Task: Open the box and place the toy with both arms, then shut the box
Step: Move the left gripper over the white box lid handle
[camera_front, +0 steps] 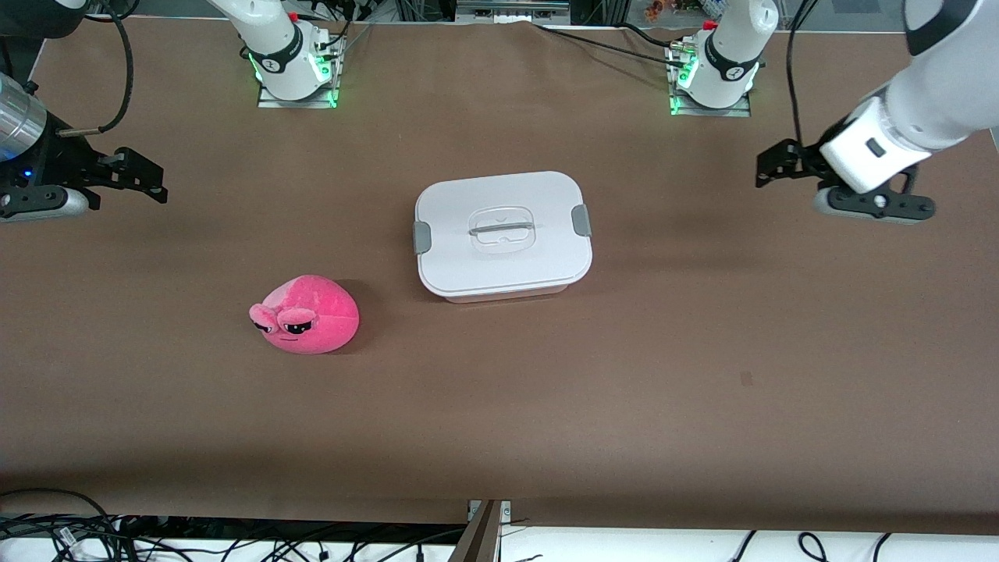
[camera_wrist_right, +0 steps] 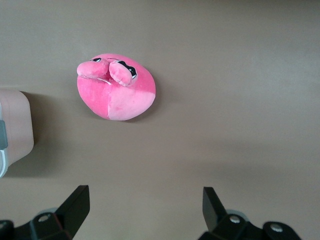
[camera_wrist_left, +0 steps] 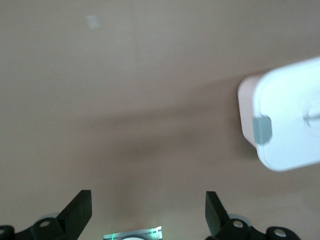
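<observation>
Mid-table lidded box (camera_front: 503, 234), toy (camera_front: 308, 314) beside, left hand (camera_front: 769, 168), right hand (camera_front: 144, 176) spread empty at table ends

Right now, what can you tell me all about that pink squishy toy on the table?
The toy is a hot-pink plush blob, shaped like a dome, soft and fuzzy looking. It has two bulging eyes with droopy lids and black pupils, plus a thin mouth, and a seam splits its body into a darker and a lighter pink part. It sits upright on the brown table, nearer the front camera than the box and toward the right arm's end. Nothing touches it but the table.
</observation>
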Available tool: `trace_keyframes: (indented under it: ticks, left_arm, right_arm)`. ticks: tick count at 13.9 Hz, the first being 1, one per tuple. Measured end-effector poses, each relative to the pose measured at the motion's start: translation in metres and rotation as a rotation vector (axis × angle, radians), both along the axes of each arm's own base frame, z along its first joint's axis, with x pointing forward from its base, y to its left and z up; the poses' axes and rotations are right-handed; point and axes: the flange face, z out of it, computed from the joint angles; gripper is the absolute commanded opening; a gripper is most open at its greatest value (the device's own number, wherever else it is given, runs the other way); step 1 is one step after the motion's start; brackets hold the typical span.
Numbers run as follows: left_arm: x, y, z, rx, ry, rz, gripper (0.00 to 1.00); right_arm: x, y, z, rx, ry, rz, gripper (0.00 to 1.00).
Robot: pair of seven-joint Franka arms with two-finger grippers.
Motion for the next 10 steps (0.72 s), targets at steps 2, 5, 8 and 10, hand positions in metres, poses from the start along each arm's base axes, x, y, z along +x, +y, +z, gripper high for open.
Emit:
trace_keyframes:
  ticks: [2,5,8,10]
  left_arm:
    - [-0.008,-0.041,-0.01,-0.018,0.026,-0.169,1.0]
    - [-0.012,-0.107,-0.045,-0.061,0.068,-0.444,1.0]
    - [0.002,-0.181,-0.086,-0.102,0.056,-0.589,1.0]
    - [0.008,-0.232,-0.111,-0.142,-0.019,-0.693,1.0]
  right_arm:
    - [0.0,0.0,0.0,0.0,0.0,0.0,1.0]
    - [0.0,0.0,0.0,0.0,0.001,0.0,1.0]
    - [0.0,0.0,0.0,0.0,0.001,0.0,1.0]
    - [0.0,0.0,0.0,0.0,0.001,0.0,1.0]
